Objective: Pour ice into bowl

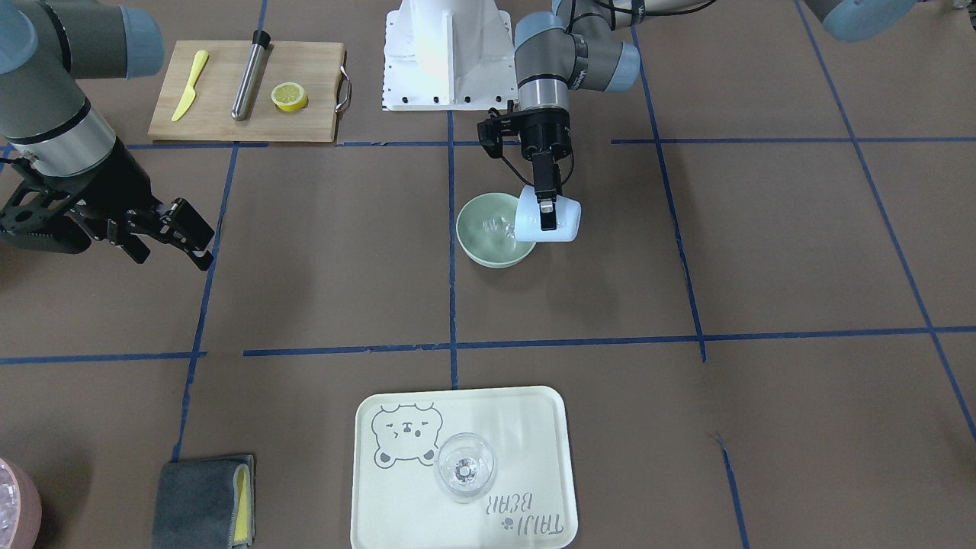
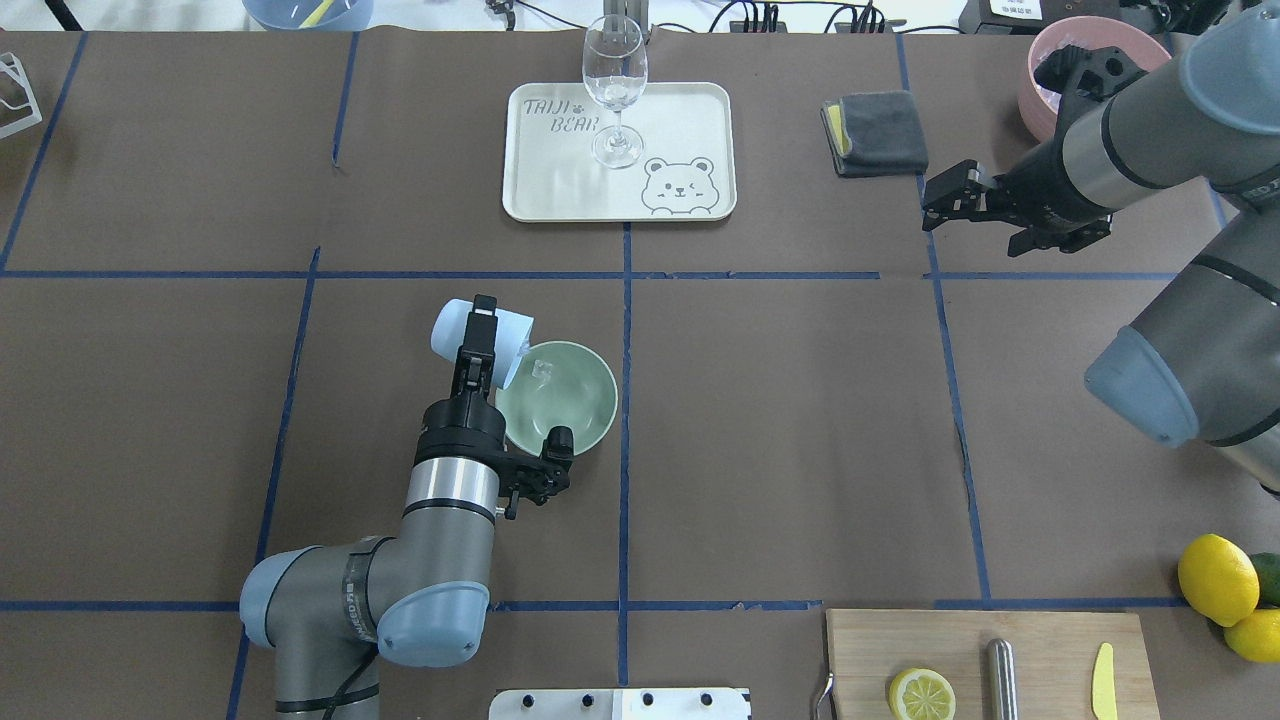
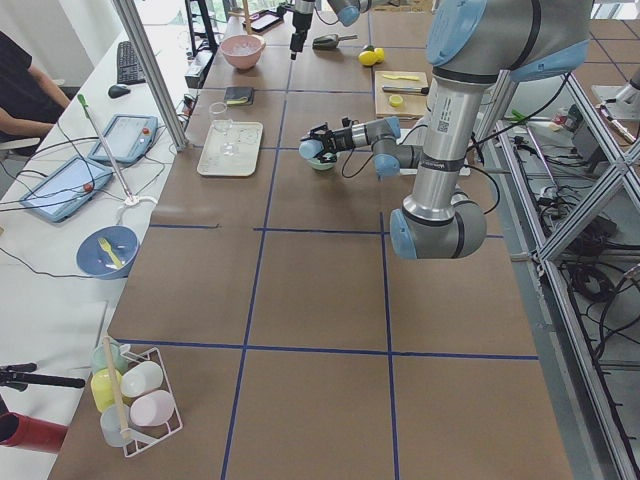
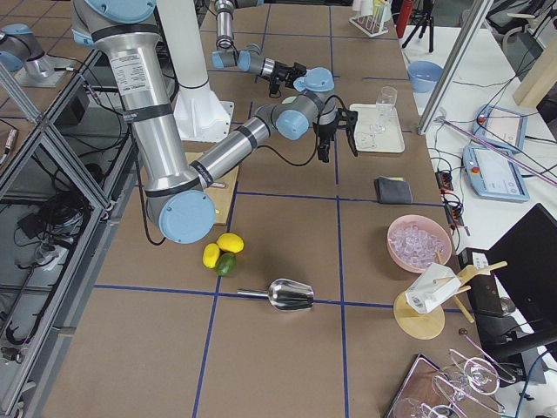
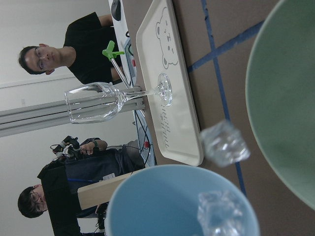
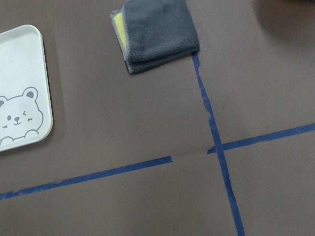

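The brown desk (image 2: 800, 420) is marked into squares with blue tape, and the pour takes place in 1 of the middle squares. The right hand (image 2: 975, 215) hangs well apart from it, near the grey cloth (image 2: 880, 133), with its fingers spread and nothing between them. That likely leaves the left arm free room.

The mint bowl (image 2: 592, 398) stands upright on the desk as the receiver. The left hand (image 2: 482, 335) pinches the blue cup (image 2: 455, 330) across its wall. The cup is tipped on its side, with its mouth over the bowl's rim so that what slides out lands inside.

The ice (image 1: 496, 225) is split. No clear cubes lie in the bowl yet, 1 cube (image 5: 224, 143) is in the air between cup and bowl, and 1 sits at the cup's lip. I judge the pour just begun.
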Motion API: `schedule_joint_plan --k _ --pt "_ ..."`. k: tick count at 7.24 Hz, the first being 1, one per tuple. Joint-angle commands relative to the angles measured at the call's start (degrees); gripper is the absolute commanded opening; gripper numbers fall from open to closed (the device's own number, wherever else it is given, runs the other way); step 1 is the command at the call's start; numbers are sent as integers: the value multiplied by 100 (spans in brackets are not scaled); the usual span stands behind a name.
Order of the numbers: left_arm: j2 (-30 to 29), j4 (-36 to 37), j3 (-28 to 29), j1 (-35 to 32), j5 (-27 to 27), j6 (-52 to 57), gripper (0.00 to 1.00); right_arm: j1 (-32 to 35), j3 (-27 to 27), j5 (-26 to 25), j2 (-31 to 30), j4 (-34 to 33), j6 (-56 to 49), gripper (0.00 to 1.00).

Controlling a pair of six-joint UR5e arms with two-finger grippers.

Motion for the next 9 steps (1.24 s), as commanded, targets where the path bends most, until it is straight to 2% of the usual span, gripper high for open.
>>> schedule_joint_plan --k 1,4,7,9 --pt "6 164 17 74 58 335 0 6 3 0 -20 -3 9 100" --pt "15 164 -106 83 172 1108 0 6 29 0 -38 -3 9 100" --pt "32 42 -80 189 190 1041 0 6 20 0 -29 -3 9 100" --pt "120 -982 -88 145 303 323 0 6 55 0 -29 5 9 100"
